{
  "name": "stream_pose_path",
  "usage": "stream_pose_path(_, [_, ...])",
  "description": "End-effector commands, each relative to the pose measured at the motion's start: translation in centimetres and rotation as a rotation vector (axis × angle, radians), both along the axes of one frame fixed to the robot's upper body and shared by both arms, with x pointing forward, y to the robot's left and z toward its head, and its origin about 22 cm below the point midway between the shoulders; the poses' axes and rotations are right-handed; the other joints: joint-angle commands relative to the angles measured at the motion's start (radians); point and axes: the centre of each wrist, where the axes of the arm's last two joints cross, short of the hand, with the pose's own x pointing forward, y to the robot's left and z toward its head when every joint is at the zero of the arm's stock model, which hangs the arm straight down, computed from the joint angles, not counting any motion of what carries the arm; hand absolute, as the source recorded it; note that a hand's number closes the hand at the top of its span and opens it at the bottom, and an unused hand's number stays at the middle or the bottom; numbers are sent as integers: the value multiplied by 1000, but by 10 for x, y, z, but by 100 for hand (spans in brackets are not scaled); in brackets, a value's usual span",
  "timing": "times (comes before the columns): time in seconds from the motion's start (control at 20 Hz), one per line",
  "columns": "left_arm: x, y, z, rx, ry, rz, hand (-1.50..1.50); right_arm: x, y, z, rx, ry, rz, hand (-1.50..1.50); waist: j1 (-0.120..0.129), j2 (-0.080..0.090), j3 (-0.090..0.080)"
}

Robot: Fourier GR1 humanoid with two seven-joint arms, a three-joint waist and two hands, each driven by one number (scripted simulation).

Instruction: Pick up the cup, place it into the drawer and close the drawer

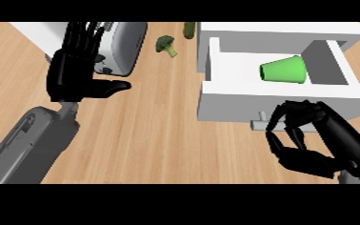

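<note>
Inside the open drawer (277, 91) lies the green cup (285, 70) on its side, so the right hand (309, 140) (curled, holding nothing) at the drawer's handle (259, 124) should push squarely, left hand (77, 74) resting open.

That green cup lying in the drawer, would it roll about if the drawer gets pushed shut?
Probably a little. The green cup lies on its side in the drawer, and its round wall could roll. Being tapered, it would likely curve rather than roll straight. The drawer walls should stop it.
</note>
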Motion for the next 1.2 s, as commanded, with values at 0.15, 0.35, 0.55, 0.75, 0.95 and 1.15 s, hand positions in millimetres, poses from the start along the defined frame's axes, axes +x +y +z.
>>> stream_pose_path(0.15, [-35,51,-29,-2,13,-1,-150,16,23,-36,-305,-52,20,150,-7,4,0])
stream_pose_path(0.35, [-57,62,-41,4,12,19,-150,46,8,-55,-349,-48,7,150,-10,4,1])
stream_pose_path(0.55, [-68,84,-38,0,-3,21,-150,45,25,-99,-386,-13,2,-150,-19,3,0])
stream_pose_path(0.75, [-69,101,-30,-6,14,1,-150,83,57,-96,-470,3,-13,-150,-14,4,0])
stream_pose_path(0.95, [-71,120,-40,-14,6,16,-150,92,56,-134,-467,32,3,-150,-20,5,1])
stream_pose_path(1.15, [-54,116,-48,-32,18,32,-150,122,32,-127,-472,56,-13,-150,-27,7,0])
